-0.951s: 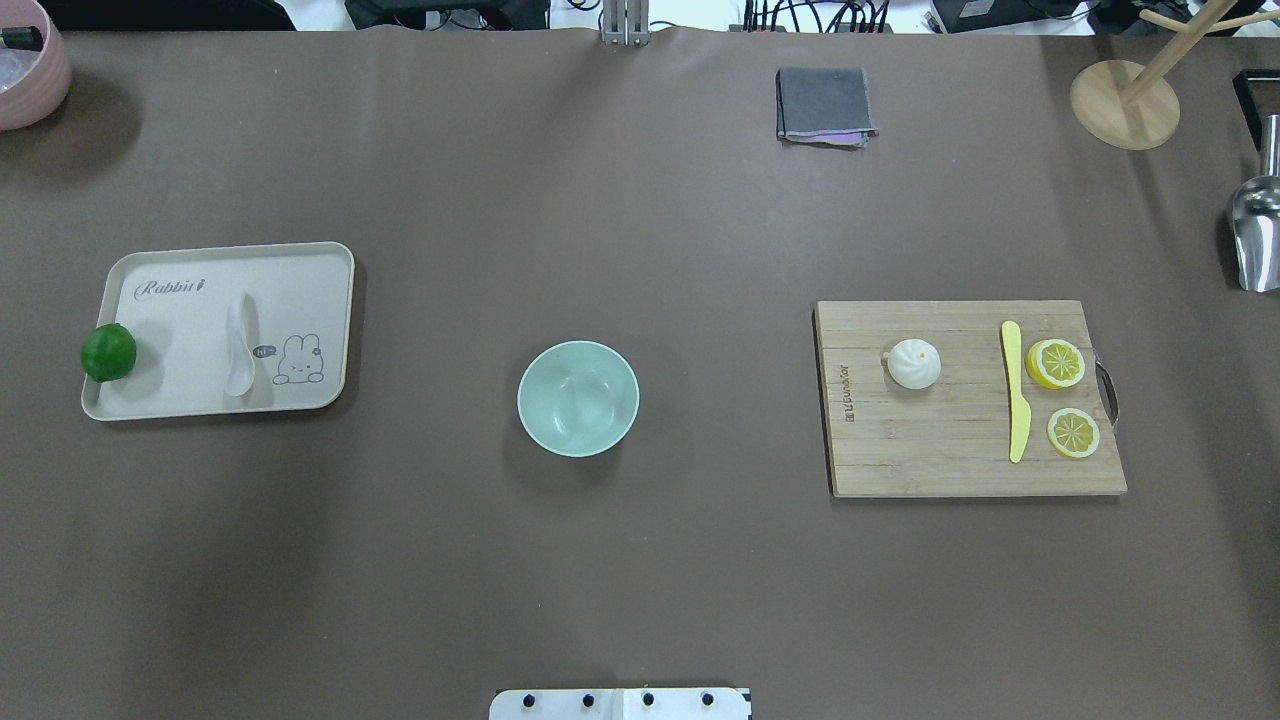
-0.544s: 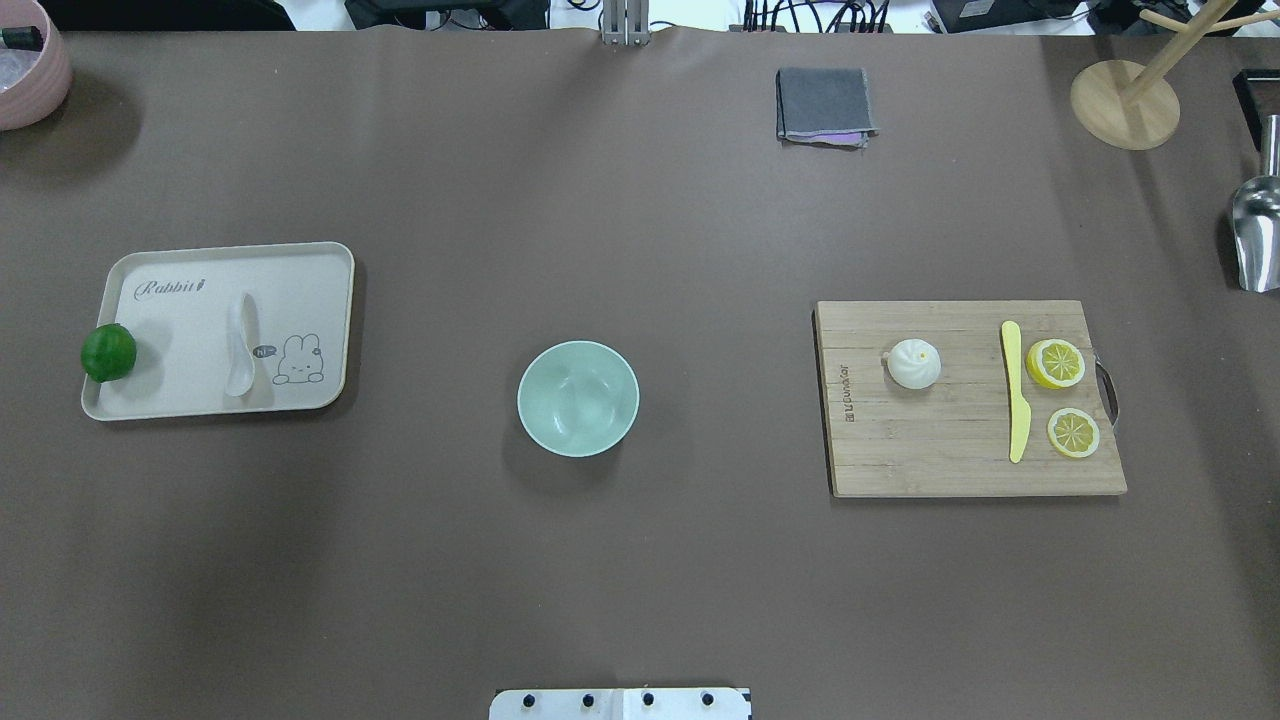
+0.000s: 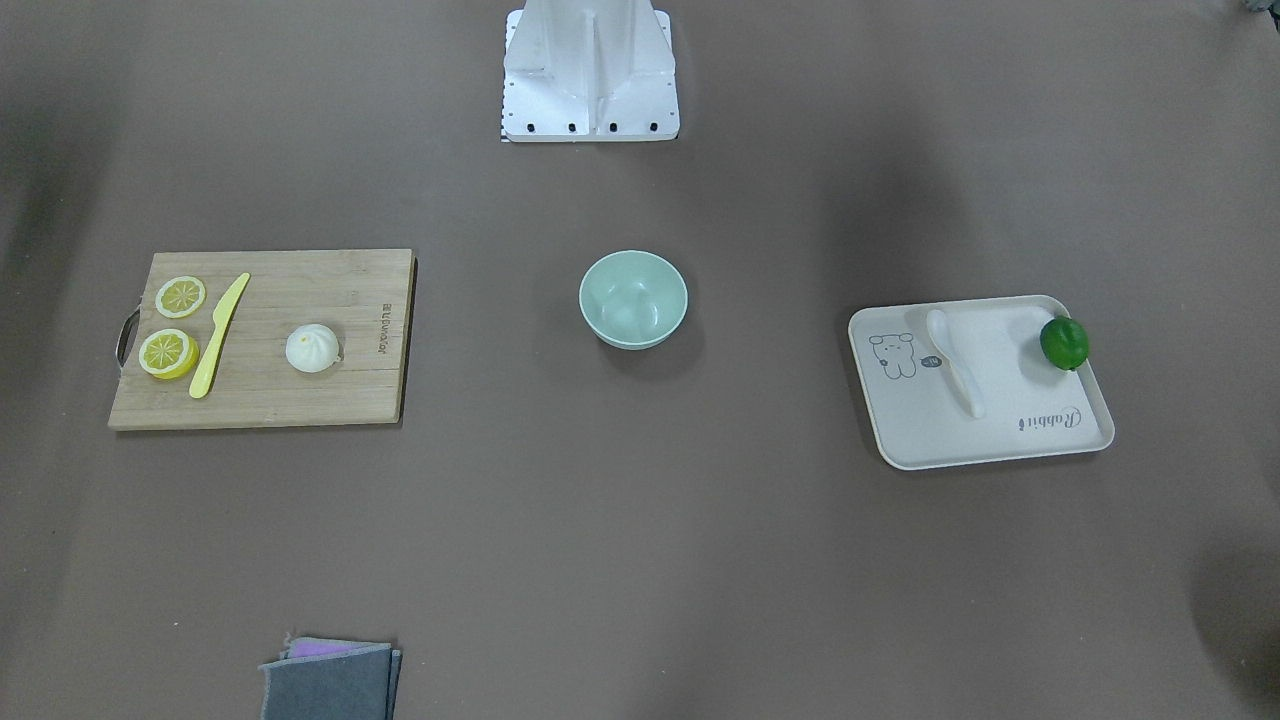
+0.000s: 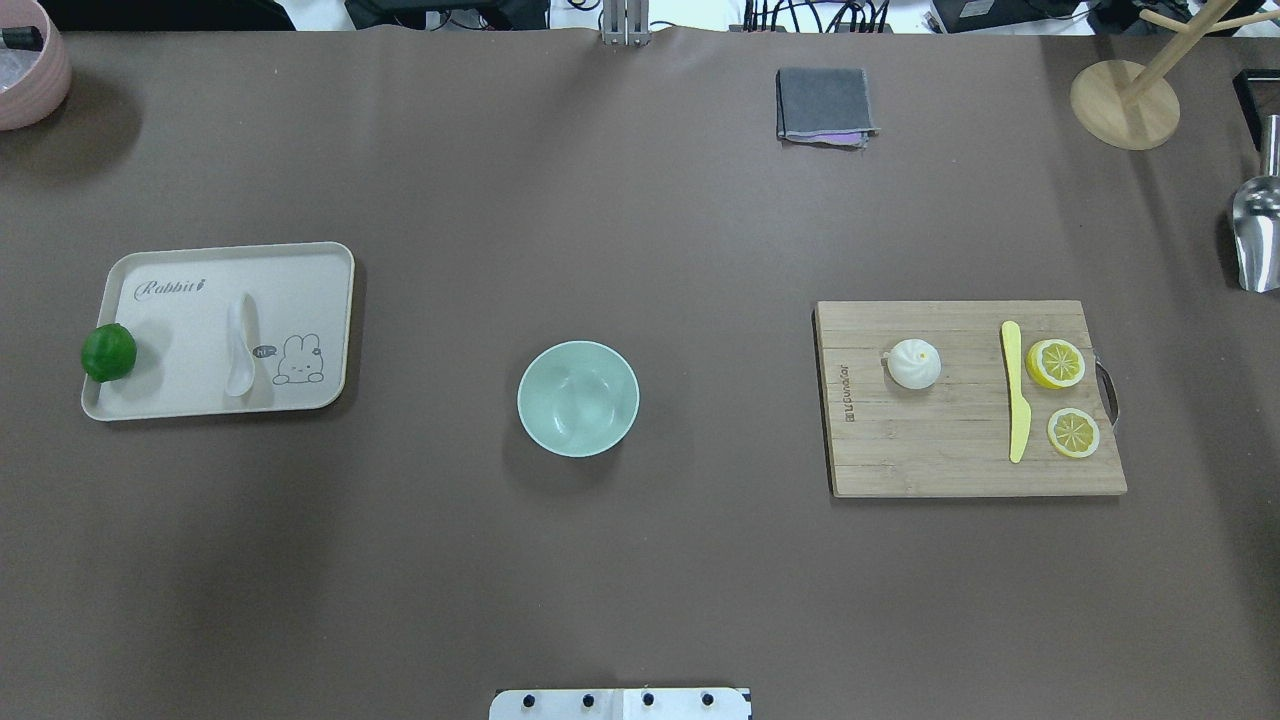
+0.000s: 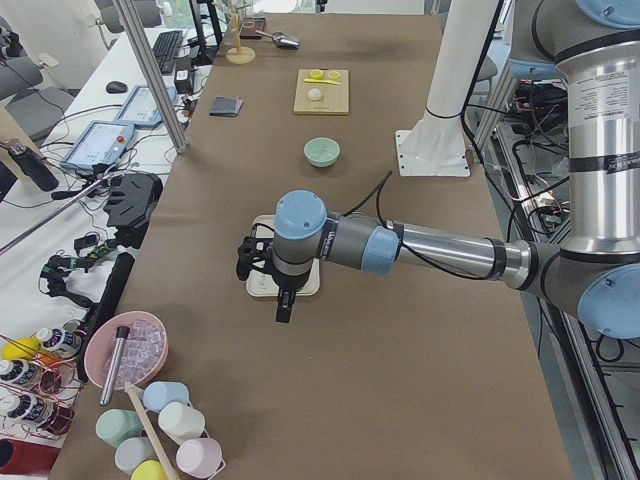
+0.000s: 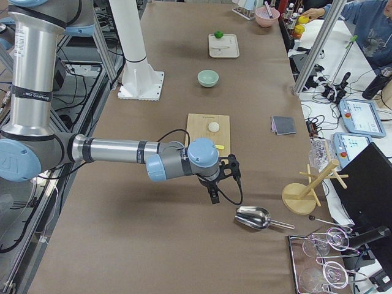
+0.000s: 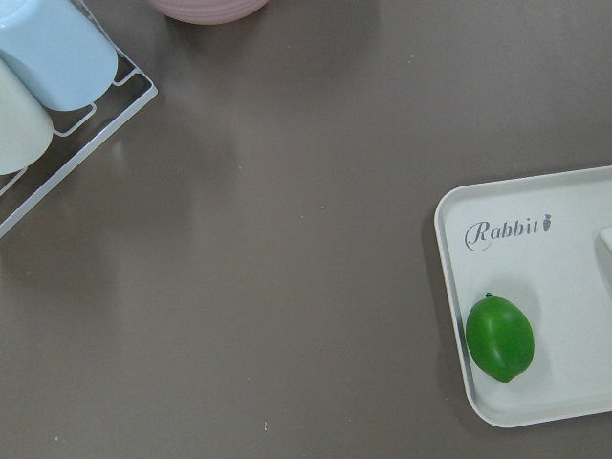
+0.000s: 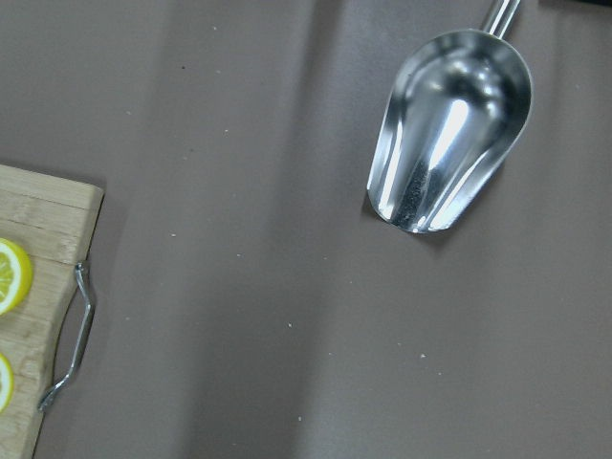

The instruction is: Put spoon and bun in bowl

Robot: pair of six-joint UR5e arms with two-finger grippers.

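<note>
The white spoon (image 4: 240,345) lies on the cream tray (image 4: 180,400) at the table's left, scoop towards the robot. The white bun (image 4: 913,363) sits on the wooden cutting board (image 4: 940,460) at the right. The mint-green bowl (image 4: 578,398) stands empty between them. Both grippers are outside the overhead and front views. The left gripper (image 5: 283,306) hangs above the table just beyond the tray's outer end. The right gripper (image 6: 213,196) hangs beyond the board's outer end, near a metal scoop (image 6: 252,218). I cannot tell whether either is open or shut.
A green lime (image 4: 108,352) sits on the tray's left rim. A yellow knife (image 4: 1016,395) and two lemon slices (image 4: 1056,363) lie on the board. A grey cloth (image 4: 824,104), a wooden rack base (image 4: 1124,104) and a pink bowl (image 4: 30,70) stand along the far edge.
</note>
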